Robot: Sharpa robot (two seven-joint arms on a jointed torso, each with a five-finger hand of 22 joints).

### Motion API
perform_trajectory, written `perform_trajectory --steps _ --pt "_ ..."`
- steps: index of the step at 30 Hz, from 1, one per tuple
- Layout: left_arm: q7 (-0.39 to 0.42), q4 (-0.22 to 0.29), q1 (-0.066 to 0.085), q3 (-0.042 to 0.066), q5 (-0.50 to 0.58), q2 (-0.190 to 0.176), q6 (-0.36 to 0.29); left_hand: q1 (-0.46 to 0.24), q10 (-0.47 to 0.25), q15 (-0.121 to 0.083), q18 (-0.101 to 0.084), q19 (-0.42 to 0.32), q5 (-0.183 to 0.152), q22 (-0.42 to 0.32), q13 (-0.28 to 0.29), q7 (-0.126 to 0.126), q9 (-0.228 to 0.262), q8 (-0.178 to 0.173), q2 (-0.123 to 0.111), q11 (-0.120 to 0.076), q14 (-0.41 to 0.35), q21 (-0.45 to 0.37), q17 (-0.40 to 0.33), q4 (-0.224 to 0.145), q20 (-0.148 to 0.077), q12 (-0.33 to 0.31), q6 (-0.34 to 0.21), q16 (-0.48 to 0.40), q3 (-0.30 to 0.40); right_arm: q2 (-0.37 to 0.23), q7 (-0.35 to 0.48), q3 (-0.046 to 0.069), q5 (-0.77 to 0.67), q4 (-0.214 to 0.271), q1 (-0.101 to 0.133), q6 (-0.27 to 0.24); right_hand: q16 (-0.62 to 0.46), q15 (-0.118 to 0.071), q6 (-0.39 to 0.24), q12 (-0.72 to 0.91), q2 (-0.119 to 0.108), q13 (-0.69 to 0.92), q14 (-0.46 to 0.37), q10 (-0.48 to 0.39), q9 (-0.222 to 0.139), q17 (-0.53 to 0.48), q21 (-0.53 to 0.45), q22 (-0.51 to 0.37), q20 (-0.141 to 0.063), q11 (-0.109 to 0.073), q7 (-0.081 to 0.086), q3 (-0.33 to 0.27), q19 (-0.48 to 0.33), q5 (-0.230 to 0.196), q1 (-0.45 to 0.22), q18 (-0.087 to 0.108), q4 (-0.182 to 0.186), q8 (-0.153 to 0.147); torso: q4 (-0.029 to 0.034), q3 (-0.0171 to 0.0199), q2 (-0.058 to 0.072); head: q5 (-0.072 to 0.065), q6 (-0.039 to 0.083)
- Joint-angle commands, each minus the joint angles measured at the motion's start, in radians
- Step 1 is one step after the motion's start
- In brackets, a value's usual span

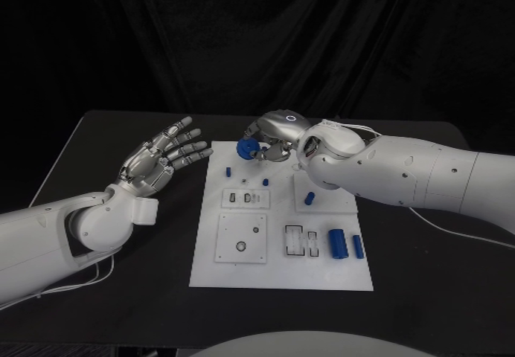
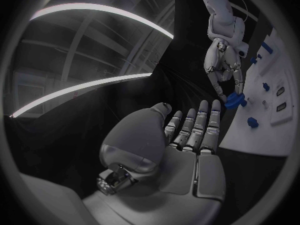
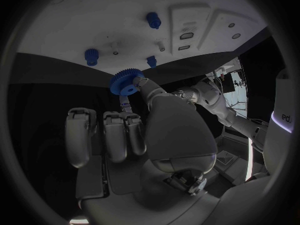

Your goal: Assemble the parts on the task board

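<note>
On the black table, view by view:

Head view, board: the white task board lay flat in the middle of the black table, between the two arms.
Head view, right hand: the right hand hung over the board's far edge and pinched a blue gear between thumb and a finger.
Head view, gear: it was held at the far left corner of the board; whether it touched the board could not be told.
Head view, left hand: the left hand was held just beside the board's left edge, palm turned in toward the board, fingers spread and straight, with nothing in it.
Head view, other parts: a small blue peg stood near the far left of the board, another blue piece stood nearer the middle right, and two blue cylinders lay side by side near the right edge.

Left wrist view, left hand: the palm faced the camera, fingers straight and close together, bare.
Left wrist view, right hand: it reached down to the board's edge with the blue gear at its fingertips.

Right wrist view, right hand: the thumb and one finger gripped the blue gear, while the other fingers were curled in below it.
Right wrist view, gear: it was held at the board's far edge, toothed rim plainly visible.
Right wrist view, board: small blue pieces stood on the white surface beyond.
</note>
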Motion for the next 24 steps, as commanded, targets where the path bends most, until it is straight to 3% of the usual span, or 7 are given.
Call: perform_trajectory --steps 1,11,24 --pt "0.025 0.001 -0.002 0.001 0.005 0.001 0.014 -0.012 0.001 0.002 -0.014 -0.007 0.003 0.001 -0.002 0.006 0.000 0.001 0.001 0.004 -0.005 0.004 -0.001 0.000 0.002 0.006 -0.002 0.003 0.004 -0.008 -0.048 0.001 0.001 0.006 -0.001 0.051 0.003 -0.005 0.081 0.003 -0.001 0.263 0.107 0.104 0.107 0.263 0.002 0.219 -0.004 -0.006 -0.052 -0.003 0.060 0.006 -0.009 -0.011 0.005 0.069 -0.0010 0.0005 -0.001 0.002 -0.003" --pt "0.022 -0.002 -0.003 0.001 0.005 0.003 0.017 -0.014 0.000 0.002 -0.014 -0.008 0.002 0.001 -0.002 0.006 0.000 0.001 0.001 0.005 -0.006 0.005 -0.001 -0.001 0.002 0.006 -0.003 0.005 0.008 -0.019 -0.070 0.000 0.001 0.007 -0.001 0.115 0.003 -0.003 0.073 0.003 -0.003 0.263 0.107 0.104 0.108 0.263 -0.005 0.213 -0.003 -0.004 -0.050 -0.003 0.054 0.005 -0.015 -0.008 0.008 0.063 -0.0016 0.0004 -0.001 0.004 -0.008" --pt "0.016 -0.004 -0.004 0.001 0.005 0.005 0.018 -0.015 0.000 0.002 -0.014 -0.009 0.003 0.001 -0.002 0.006 0.000 0.001 0.001 0.005 -0.006 0.005 -0.001 -0.001 0.002 0.007 -0.003 0.006 0.010 -0.013 -0.087 -0.002 0.001 -0.008 -0.003 0.194 0.003 -0.001 0.065 0.003 -0.002 0.263 0.107 0.104 0.108 0.263 -0.017 0.204 -0.001 -0.001 -0.047 -0.001 0.044 -0.007 -0.023 -0.004 0.012 0.055 0.0019 0.0000 -0.001 0.000 -0.010"
